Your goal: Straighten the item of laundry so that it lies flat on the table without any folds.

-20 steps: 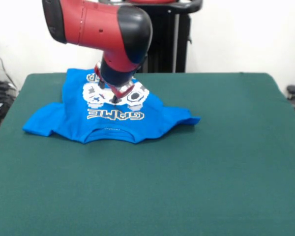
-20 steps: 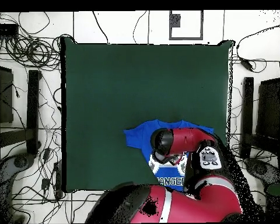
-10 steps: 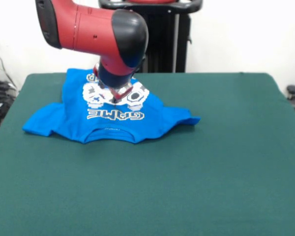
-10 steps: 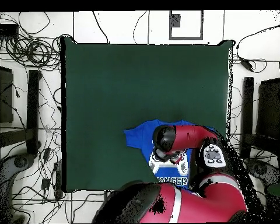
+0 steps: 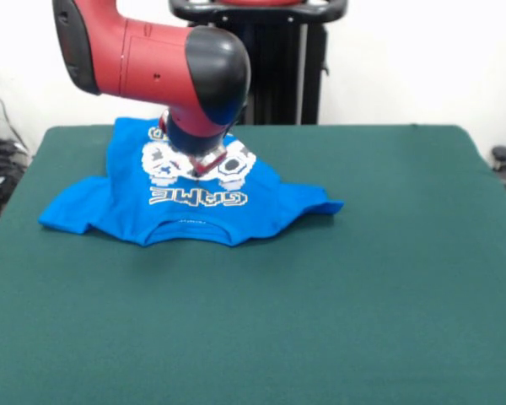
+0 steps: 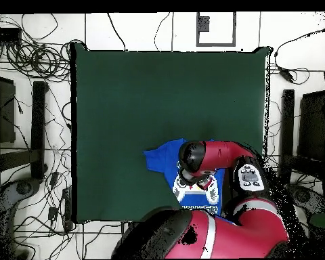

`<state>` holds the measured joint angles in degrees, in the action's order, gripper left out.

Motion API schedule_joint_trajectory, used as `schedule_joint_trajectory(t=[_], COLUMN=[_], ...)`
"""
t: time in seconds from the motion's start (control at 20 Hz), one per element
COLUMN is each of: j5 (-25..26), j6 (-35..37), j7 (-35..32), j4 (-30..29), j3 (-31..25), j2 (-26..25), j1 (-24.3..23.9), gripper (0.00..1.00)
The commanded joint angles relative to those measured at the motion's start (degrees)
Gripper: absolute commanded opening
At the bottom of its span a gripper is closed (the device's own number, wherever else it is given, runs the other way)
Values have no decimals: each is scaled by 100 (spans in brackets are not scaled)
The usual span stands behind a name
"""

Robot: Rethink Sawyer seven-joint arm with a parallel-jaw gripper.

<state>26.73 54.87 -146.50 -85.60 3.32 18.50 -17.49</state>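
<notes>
The item of laundry [image 5: 194,198], a bright blue T-shirt, lies print side up at the far left of the table [image 5: 337,295]. Its collar faces the near edge and "GAME" reads upside down. Both sleeves are spread; the far hem is bunched and its right side is rumpled. My gripper [image 5: 200,165] points down onto the white controller print at the shirt's middle, under the black wrist. In the overhead view the arm [image 6: 206,156] covers the gripper and much of the shirt [image 6: 162,160]; "CHANGER" shows near the table's [image 6: 165,95] lower edge.
The shirt lies close to the table edge on the robot's side. A black stand [image 5: 278,67] rises behind the table. Cables [image 6: 30,61] and dark equipment [image 6: 38,128] lie on the floor around the table.
The arm's wrist has drifted slightly left in the front view and the elbow has swung round. The gripper stays over the print. The shirt has not visibly moved.
</notes>
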Motion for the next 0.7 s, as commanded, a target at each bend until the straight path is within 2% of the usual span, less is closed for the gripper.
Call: schedule_joint_trajectory(t=[0.05, 0.7], j5=[215, 145], j6=[-573, 190], j7=[622, 706], j4=[891, 1221], j3=[-595, -502], j2=[-224, 37], j1=[-25, 167], gripper=[100, 100])
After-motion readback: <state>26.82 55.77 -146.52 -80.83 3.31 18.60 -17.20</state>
